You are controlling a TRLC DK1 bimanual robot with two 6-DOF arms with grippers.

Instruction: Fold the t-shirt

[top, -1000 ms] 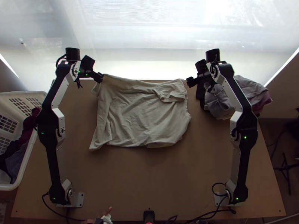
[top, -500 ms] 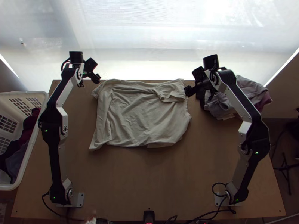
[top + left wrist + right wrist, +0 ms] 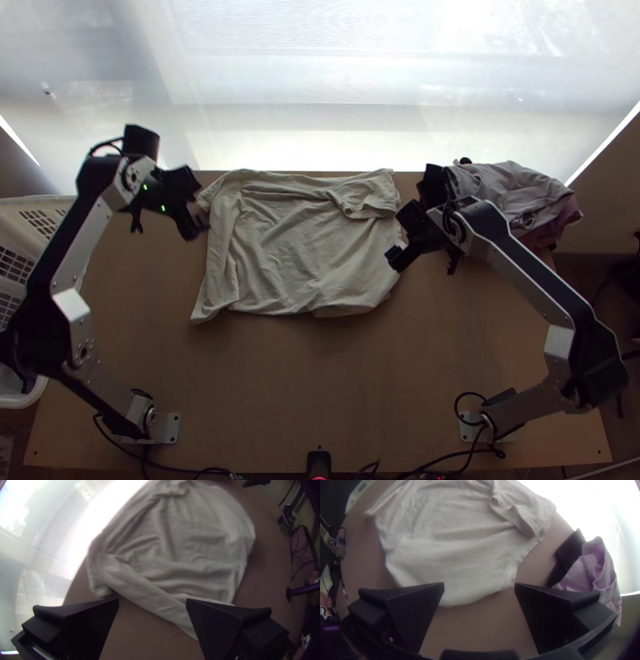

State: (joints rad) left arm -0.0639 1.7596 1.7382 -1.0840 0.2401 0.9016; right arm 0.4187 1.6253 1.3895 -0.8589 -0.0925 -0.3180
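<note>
While the left claw [image 3: 200, 211] hangs wide open with nothing between its fingers, the right claw [image 3: 397, 234] gapes too, just as bare. Between the claws lies the t-shirt [image 3: 304, 256] — spread but wrinkled on the desk [image 3: 320, 384] — and past the right claw, farther from the shirt, sits a clothes heap [image 3: 520, 192].

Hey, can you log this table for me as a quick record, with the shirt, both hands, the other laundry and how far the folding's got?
Shirt: pale t-shirt, spread out and wrinkled, one sleeve lying over its far right corner
Surface: wooden table
Left hand: left hand, open and empty, by the shirt's left side
Right hand: right hand, open and empty, by its right side
Other laundry: bunched clothes, far right
Container: white basket, left
Folding: not finished
</note>
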